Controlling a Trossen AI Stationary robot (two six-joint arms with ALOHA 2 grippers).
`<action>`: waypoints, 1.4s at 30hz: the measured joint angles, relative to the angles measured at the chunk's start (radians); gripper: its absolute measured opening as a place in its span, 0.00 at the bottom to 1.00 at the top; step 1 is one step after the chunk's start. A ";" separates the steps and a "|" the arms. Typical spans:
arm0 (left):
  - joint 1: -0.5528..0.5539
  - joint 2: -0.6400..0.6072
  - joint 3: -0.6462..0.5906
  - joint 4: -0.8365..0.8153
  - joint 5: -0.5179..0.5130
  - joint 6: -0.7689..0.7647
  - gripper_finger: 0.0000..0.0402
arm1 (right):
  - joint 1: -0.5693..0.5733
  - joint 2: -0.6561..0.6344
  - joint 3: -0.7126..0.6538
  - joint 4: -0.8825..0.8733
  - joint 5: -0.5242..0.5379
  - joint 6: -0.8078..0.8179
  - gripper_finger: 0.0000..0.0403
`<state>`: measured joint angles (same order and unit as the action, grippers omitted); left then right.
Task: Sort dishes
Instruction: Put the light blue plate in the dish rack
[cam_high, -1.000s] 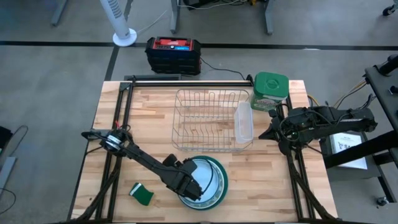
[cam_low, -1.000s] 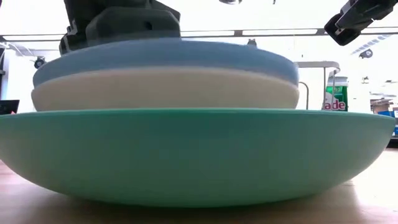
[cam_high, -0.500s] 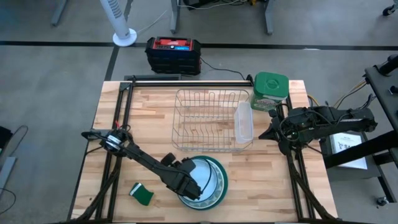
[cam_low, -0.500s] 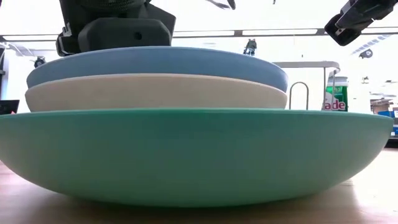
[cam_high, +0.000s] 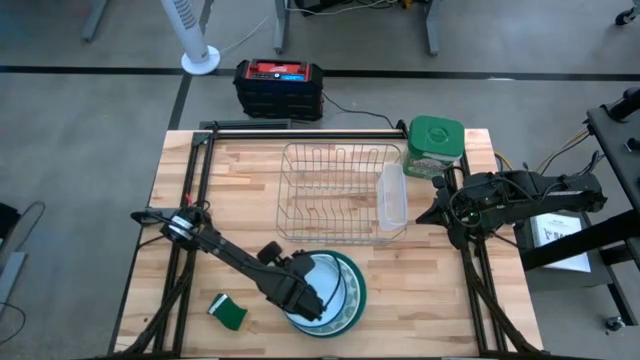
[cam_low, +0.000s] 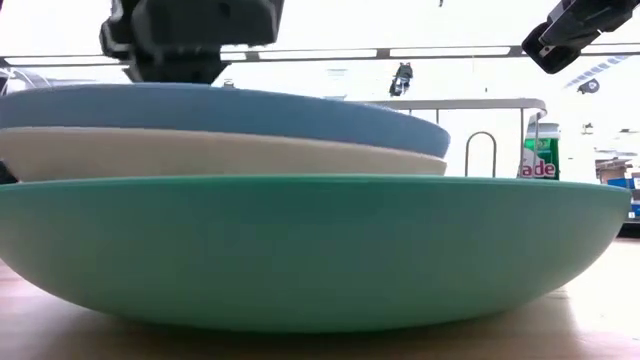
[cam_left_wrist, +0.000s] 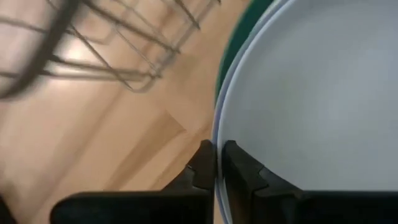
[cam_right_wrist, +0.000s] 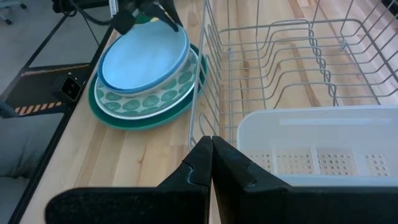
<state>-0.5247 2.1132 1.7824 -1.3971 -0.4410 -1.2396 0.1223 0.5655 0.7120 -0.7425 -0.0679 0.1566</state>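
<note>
- The left gripper (cam_left_wrist: 216, 163) has just clenched on the rim of the light blue plate (cam_right_wrist: 144, 57), low in the high view.
- The plate can now be lifted toward the rack (cam_high: 335, 190).
- The right gripper (cam_right_wrist: 211, 155), clenched empty, waits at right.

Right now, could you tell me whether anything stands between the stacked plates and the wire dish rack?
Nothing visible does. The left gripper is shut on the light blue plate rim, and only bare table lies between the stack and the wire dish rack.

Left tool (cam_high: 310, 300) rests on stacked plates (cam_high: 345, 290) near the dish rack (cam_high: 335, 190).
</note>
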 joint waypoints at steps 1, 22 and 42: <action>-0.001 0.000 0.020 -0.022 -0.014 0.002 0.01 | 0.000 0.000 0.000 0.000 0.000 0.000 0.00; 0.002 0.018 0.117 -0.085 -0.018 0.057 0.00 | 0.000 0.000 0.000 -0.001 0.000 -0.008 0.00; -0.002 0.037 0.171 -0.107 -0.036 0.036 0.00 | 0.000 0.000 0.000 -0.001 0.000 0.000 0.00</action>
<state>-0.5272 2.1501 1.9537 -1.5043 -0.4775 -1.2031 0.1219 0.5655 0.7120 -0.7437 -0.0677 0.1562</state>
